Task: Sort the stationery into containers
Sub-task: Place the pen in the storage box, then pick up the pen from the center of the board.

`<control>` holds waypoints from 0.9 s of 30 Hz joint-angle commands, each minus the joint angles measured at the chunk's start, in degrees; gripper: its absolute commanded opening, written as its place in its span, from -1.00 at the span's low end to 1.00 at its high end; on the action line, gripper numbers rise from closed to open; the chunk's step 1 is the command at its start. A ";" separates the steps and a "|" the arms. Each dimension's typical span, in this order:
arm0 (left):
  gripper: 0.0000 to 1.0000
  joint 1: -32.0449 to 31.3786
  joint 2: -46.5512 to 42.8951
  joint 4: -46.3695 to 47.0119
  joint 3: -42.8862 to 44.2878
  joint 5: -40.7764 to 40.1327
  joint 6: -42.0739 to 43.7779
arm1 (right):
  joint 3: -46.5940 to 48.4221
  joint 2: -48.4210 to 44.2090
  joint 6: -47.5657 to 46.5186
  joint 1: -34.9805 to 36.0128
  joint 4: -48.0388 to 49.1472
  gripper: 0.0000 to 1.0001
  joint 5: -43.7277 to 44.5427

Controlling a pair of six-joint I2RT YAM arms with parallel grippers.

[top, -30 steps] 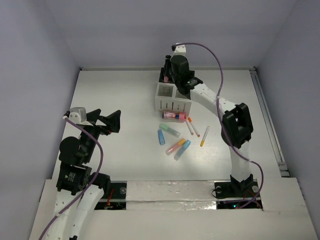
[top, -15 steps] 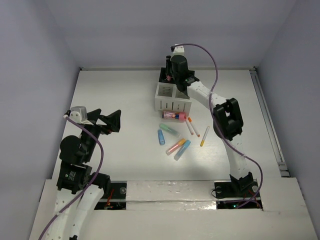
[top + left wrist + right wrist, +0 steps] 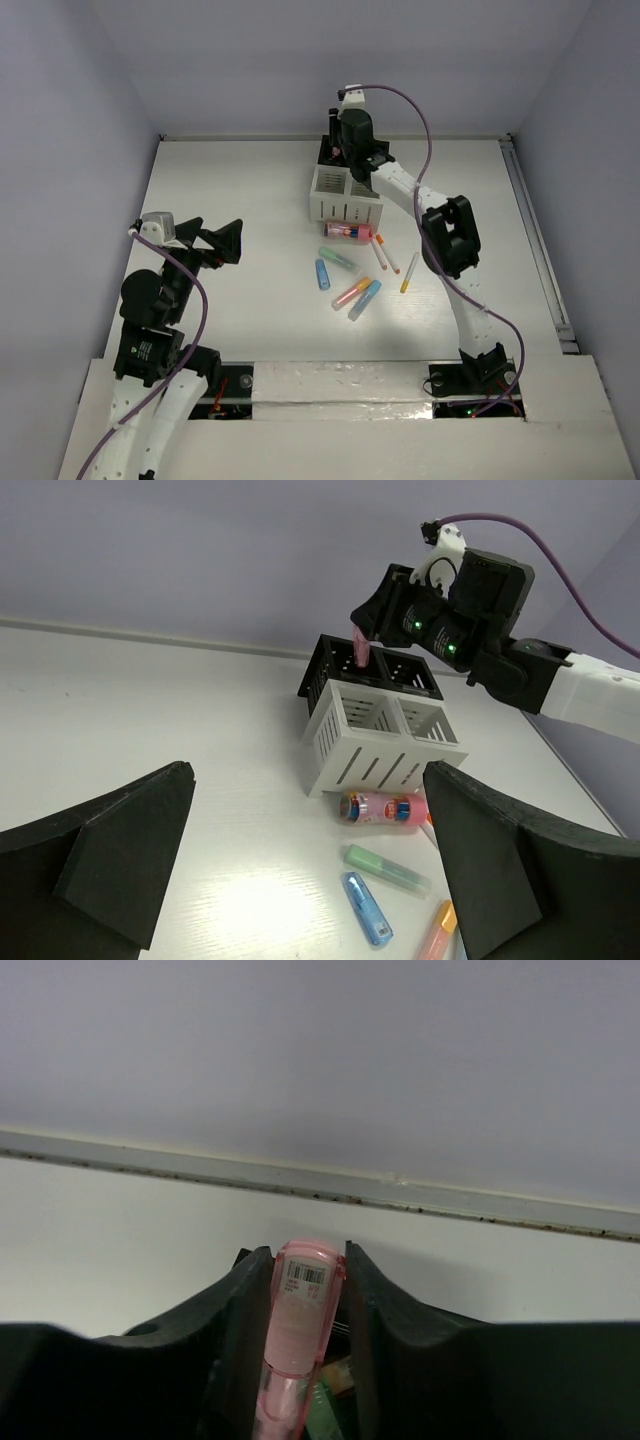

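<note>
Stationery [image 3: 409, 272] lies loose on the desk [image 3: 230, 180] just in front of the organiser. A fat pink cylinder [image 3: 349, 232] sits almost against the white box [image 3: 345, 205], and nearer me are a green marker [image 3: 340, 260], two blue markers [image 3: 323, 274], an orange-pink marker [image 3: 351, 293] and a few thin sticks [image 3: 384, 255]. At the far side the right gripper [image 3: 303, 1260] is starting to loosen around a pink marker [image 3: 298, 1310]. It holds the marker upright, lower end at the mouth of the black box [image 3: 330, 660], left-hand compartment. Off to the left, the left gripper [image 3: 212, 238] hangs over the desk, jaws spread wide, holding nothing.
</note>
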 commanded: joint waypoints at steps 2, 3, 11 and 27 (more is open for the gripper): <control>0.98 0.70 0.54 2.65 1.89 0.95 0.50 | 1.70 0.66 -0.92 0.32 3.37 -0.04 0.37; 0.98 0.70 0.63 2.73 1.89 0.95 0.41 | 1.17 0.22 -0.83 0.32 3.72 0.03 -0.07; 0.98 1.23 0.28 3.00 1.63 1.57 0.23 | -6.12 -9.52 1.27 0.32 4.42 0.26 -3.32; 0.98 1.76 -1.92 3.09 1.62 1.57 0.23 | -44.43 -35.11 14.64 17.71 -12.44 0.12 -16.08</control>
